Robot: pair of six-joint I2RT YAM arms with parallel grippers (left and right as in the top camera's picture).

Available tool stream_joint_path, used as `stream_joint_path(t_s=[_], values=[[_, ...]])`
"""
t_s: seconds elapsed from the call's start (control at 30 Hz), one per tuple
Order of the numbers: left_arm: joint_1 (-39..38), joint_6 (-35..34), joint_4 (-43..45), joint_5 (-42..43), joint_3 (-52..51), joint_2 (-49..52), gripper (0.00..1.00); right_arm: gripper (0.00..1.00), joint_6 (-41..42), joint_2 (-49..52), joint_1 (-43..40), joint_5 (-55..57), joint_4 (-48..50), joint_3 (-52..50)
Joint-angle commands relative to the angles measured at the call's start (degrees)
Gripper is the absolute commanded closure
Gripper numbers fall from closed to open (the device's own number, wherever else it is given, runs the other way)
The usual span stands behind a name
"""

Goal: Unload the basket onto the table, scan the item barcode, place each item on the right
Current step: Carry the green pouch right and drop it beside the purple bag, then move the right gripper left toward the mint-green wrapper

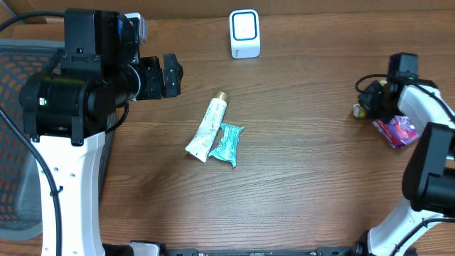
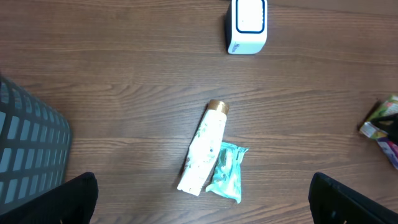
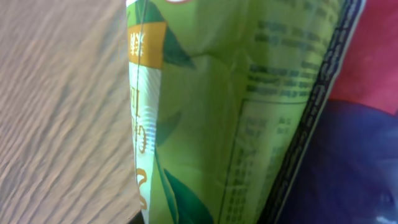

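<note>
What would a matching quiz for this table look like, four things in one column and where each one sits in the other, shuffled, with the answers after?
Things:
1. scanner
2. white tube
3. teal packet
4. green packet

Places:
A. far right, next to a pink packet
B. alone at the far side, middle
C. centre, gold cap pointing towards the far side
D. centre, lying against the tube's right side

Pairs: 1-B, 2-C, 3-D, 4-A

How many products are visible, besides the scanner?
4. A white tube and a teal packet lie side by side in the middle; a green packet and a red-purple packet at the far right. Others may be hidden.
</note>
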Motion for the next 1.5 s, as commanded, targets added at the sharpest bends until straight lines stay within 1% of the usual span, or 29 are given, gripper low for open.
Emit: stream_joint_path(t_s=[0.0,0.07,0.1,0.13,0.17,0.23,0.27,0.43,0.57,0.73,0.87,0.97,1.23,1.47], values=[[-0.1,1.1,0.0,-0.2,0.5,0.3,0.00,0.93,0.3,-1.3,-2.4,2.8,-1.9,-0.5],[-0.1,1.1,0.0,-0.2,0.5,0.3,0.00,0.85,0.2,-1.4,-3.0,1.8,-3.3,-0.4],[-0.1,1.1,0.0,-0.2,0.5,0.3,0.01,0.75,-1.0,-1.4,-3.2,0.7,-4.6,-0.1],[-0.1,1.1,0.0,-0.2,0.5,0.3,0.00,0.58,-3.0,-1.4,-3.3,-0.7,-5.6,0.4],[-0.1,1.1,0.0,-0.2,0.5,0.3,0.00,0.46,-4.9,-1.4,-3.3,-2.1,-6.4,1.0],[-0.1,1.1,0.0,-0.2,0.5,0.3,0.00,0.26,-5.8,-1.7,-3.3,-2.7,-8.3,2.5],[-0.1,1.1,0.0,-0.2,0.5,0.3,0.00,0.21,-5.8,-2.1,-3.3,-2.7,-9.4,3.3],[-0.1,1.1,0.0,-0.2,0.5,0.3,0.00,0.12,-5.9,-6.6,-2.7,-2.7,-13.6,7.4],[-0.1,1.1,0.0,-0.2,0.5,0.3,0.01,0.00,-6.3,-11.6,-1.2,-2.7,-16.4,9.7],[-0.1,1.1,0.0,-0.2,0.5,0.3,0.00,0.00,-6.3,-16.2,2.3,-2.7,-18.5,9.9],[-0.1,1.1,0.0,-0.2,0.5,0.3,0.01,0.00,-6.3,-16.5,7.0,-7.0,-20.6,9.9],[-0.1,1.1,0.0,-0.2,0.5,0.3,0.00,0.00,-7.1,-15.9,12.7,-10.8,-20.3,8.8],[-0.1,1.1,0.0,-0.2,0.5,0.3,0.00,0.00,-7.1,-12.4,28.8,-14.4,-16.5,5.3],[-0.1,1.1,0.0,-0.2,0.5,0.3,0.01,0.00,2.5,-7.8,39.1,-14.7,-12.5,4.7]])
